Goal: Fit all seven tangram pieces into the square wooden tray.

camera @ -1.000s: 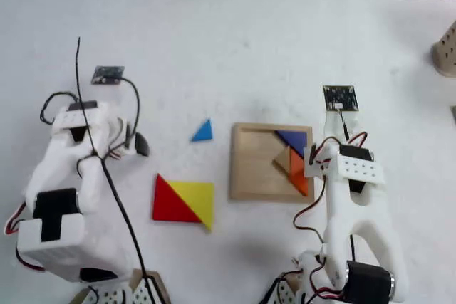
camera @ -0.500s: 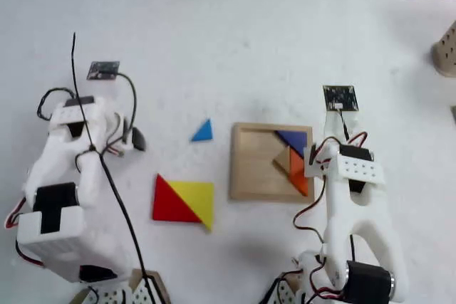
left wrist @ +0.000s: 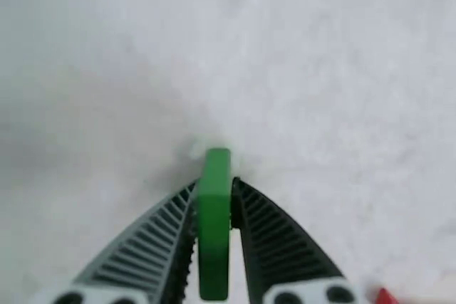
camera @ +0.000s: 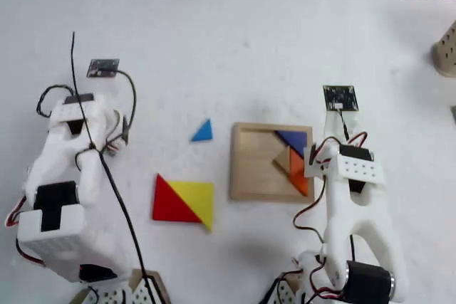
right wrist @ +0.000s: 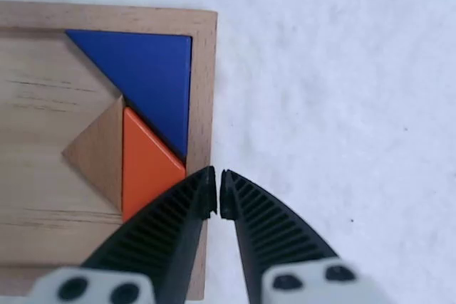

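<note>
The left gripper clamps a green piece on the table's left, while the right gripper, pinched together empty, hovers at the right rim of the wooden tray.

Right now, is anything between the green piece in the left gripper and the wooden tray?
Yes: a small blue triangle, a red triangle and a yellow triangle lie flat on the table between the green piece and the wooden tray. Lifted high, it would likely clear them.
</note>
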`<state>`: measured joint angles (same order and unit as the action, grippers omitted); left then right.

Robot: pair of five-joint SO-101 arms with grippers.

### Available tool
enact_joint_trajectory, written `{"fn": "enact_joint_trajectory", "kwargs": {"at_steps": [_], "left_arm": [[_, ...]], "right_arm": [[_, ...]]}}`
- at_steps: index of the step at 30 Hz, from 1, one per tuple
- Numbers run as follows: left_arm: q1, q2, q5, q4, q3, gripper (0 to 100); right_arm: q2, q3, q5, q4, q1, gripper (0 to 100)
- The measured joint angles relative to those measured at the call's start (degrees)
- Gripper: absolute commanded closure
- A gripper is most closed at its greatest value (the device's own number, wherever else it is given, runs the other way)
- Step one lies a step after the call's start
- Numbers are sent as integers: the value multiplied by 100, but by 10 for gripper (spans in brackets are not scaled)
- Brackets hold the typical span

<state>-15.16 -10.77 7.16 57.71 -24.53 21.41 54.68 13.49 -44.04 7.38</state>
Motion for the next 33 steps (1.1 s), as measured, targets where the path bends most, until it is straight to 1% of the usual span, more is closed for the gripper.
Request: {"fn": "enact_joint_trajectory", "kwargs": {"at_steps": [3, 5, 9, 14, 17, 20, 22, 25, 27, 30, 33], "left_arm": [[281, 185, 0, 624, 158, 980], [563, 475, -62, 800, 158, 980], [1187, 1477, -466, 853, -88, 980], [2136, 2673, -554, 853, -677, 980], [2655, 2936, -554, 853, -765, 980], [2954, 2963, -554, 826, -809, 980], [3130, 2963, -563, 624, -809, 980], [3569, 2963, -369, 202, -809, 980], [3965, 2963, -264, -88, -809, 980], [4545, 2840, -325, -466, -809, 980], [4765, 2295, -545, -905, -765, 973]], "right_arm": [[0, 0, 0, 0, 9, 978], [0, 0, 9, 0, 114, 978], [0, 0, 9, 0, 352, 978], [35, 0, 9, -9, 800, 978], [44, 79, 9, -53, 1248, 977], [44, 158, 9, -53, 1811, 974], [44, 158, 9, -53, 2154, 974], [44, 290, 26, -53, 2400, 974], [44, 343, 273, -53, 2453, 974], [44, 404, 527, -53, 2453, 974], [44, 431, 580, -35, 2470, 974]]}}
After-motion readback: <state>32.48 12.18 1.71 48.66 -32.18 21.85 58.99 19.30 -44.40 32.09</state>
